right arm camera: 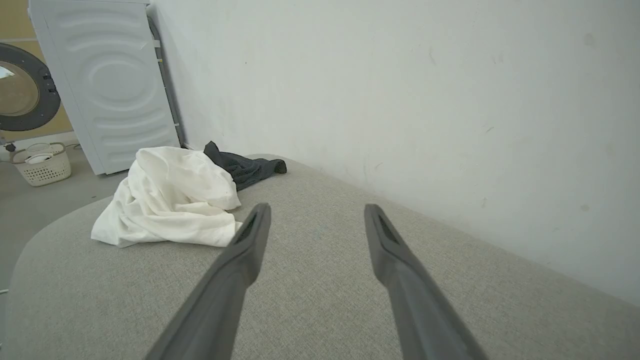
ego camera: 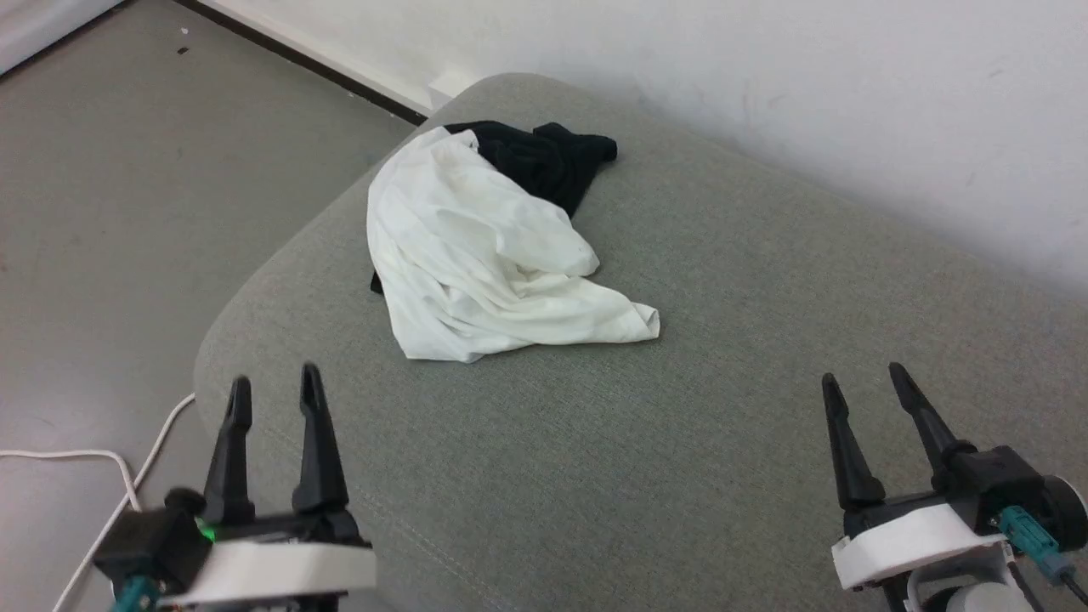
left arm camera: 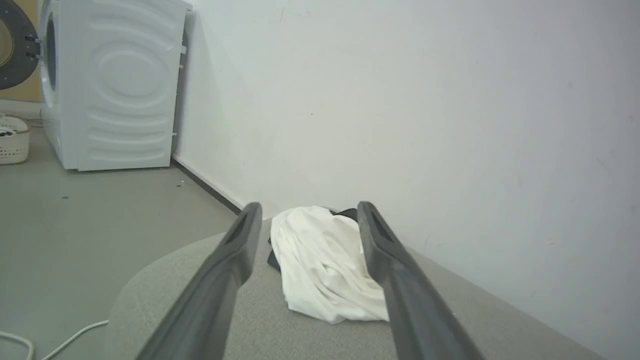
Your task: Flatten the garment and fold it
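Observation:
The garment (ego camera: 484, 255) lies crumpled in a heap on the grey padded surface (ego camera: 722, 357), cream-white cloth on top with black cloth bunched at its far side. It also shows ahead in the left wrist view as the garment (left arm camera: 325, 265) and to the left in the right wrist view as the garment (right arm camera: 170, 200). My left gripper (ego camera: 274, 384) hovers open at the near left, well short of the heap. My right gripper (ego camera: 863, 380) is open at the near right, farther from it. Nothing is between either pair of fingers.
A white wall (ego camera: 765, 76) runs along the far side of the padded surface. The grey floor (ego camera: 127, 212) drops off to the left, with a white cable (ego camera: 102, 476) on it. A washing machine (left arm camera: 115, 85) and a pale laundry basket (right arm camera: 42, 165) stand beyond.

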You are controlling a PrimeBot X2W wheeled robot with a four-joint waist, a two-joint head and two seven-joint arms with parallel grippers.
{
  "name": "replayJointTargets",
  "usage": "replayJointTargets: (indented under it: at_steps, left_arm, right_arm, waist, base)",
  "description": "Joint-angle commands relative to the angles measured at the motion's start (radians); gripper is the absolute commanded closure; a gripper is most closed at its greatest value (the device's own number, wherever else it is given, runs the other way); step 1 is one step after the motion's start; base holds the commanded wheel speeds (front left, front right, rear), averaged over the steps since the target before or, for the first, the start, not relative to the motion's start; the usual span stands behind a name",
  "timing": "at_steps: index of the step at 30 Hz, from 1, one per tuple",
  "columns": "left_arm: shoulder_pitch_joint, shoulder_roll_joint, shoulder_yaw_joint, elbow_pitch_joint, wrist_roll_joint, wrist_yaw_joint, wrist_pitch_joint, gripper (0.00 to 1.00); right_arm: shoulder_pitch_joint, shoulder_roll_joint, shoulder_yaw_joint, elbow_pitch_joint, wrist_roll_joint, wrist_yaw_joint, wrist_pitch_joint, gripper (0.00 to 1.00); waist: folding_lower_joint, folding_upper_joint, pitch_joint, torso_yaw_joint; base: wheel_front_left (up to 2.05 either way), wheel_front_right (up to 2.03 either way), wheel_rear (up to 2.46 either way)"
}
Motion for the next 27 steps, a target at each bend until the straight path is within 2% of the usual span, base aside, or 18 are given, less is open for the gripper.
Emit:
replayJointTargets:
  at_steps: [1, 5, 10, 12, 15, 16, 23, 27]
  left_arm:
    - [-0.058, 0.016, -0.003, -0.035, -0.008, -0.015, 0.022, 0.0]
    - [-0.22, 0.081, 0.003, -0.086, -0.012, -0.034, 0.141, 0.0]
    - [-0.47, 0.18, 0.028, -0.043, -0.006, -0.042, 0.317, 0.0]
    - [-0.572, 0.228, 0.031, 0.002, -0.002, -0.059, 0.38, 0.0]
    - [-0.714, 0.26, 0.039, 0.102, -0.036, -0.081, 0.452, 0.0]
    - [-0.714, 0.26, 0.039, 0.102, -0.036, -0.081, 0.452, 0.0]
    - [-0.926, 0.36, 0.022, 0.362, -0.063, -0.147, 0.603, 0.0]
    - [-1.0, 0.393, 0.022, 0.464, -0.103, -0.172, 0.675, 0.0]
  right_arm:
    - [-0.012, 0.002, -0.008, -0.016, -0.009, -0.001, 0.007, 0.0]
    - [-0.02, 0.002, -0.026, -0.051, -0.024, -0.001, 0.024, 0.0]
    - [-0.025, 0.002, -0.039, -0.098, -0.045, -0.001, 0.045, 0.0]
    - [-0.029, 0.002, -0.041, -0.116, -0.055, -0.001, 0.054, 0.0]
    - [-0.032, 0.002, -0.044, -0.145, -0.069, -0.001, 0.07, 0.0]
    - [-0.032, 0.002, -0.044, -0.145, -0.069, -0.001, 0.07, 0.0]
    - [-0.047, 0.002, -0.029, -0.213, -0.099, -0.001, 0.111, 0.0]
    - [-0.059, 0.002, -0.017, -0.258, -0.118, -0.001, 0.137, 0.0]
  waist:
    - [0.0, 0.0, 0.026, -0.013]
    - [0.0, 0.0, 0.06, -0.026]
    - [0.0, 0.0, 0.105, -0.058]
    - [0.0, 0.0, 0.126, -0.075]
    - [0.0, 0.0, 0.154, -0.097]
    - [0.0, 0.0, 0.154, -0.097]
    - [0.0, 0.0, 0.231, -0.171]
    - [0.0, 0.0, 0.283, -0.212]
  base:
    - [0.0, 0.0, 0.0]
    - [0.0, 0.0, 0.0]
    - [0.0, 0.0, 0.0]
    - [0.0, 0.0, 0.0]
    - [0.0, 0.0, 0.0]
    - [0.0, 0.0, 0.0]
    - [0.0, 0.0, 0.0]
    - [0.0, 0.0, 0.0]
